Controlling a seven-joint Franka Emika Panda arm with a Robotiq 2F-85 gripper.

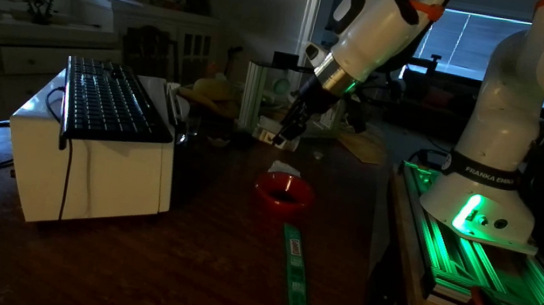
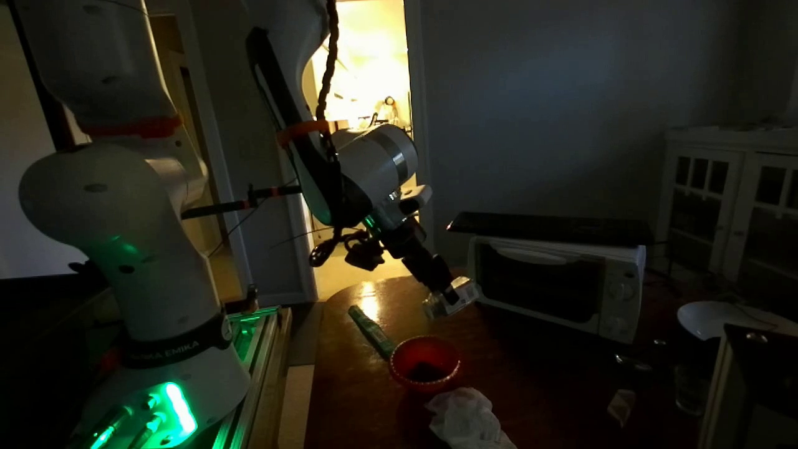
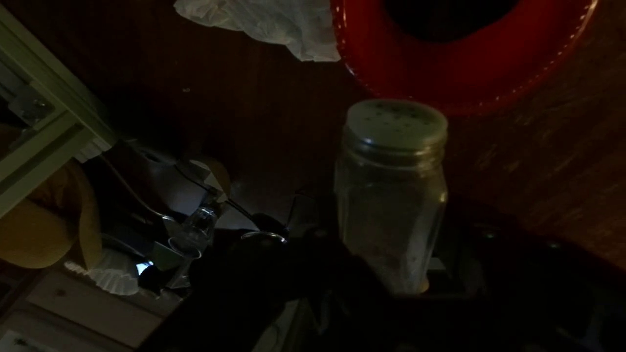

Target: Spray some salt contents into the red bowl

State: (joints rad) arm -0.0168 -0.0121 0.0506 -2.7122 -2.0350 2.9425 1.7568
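Wrist view shows one held shaker (image 3: 392,195), one red bowl (image 3: 464,66)
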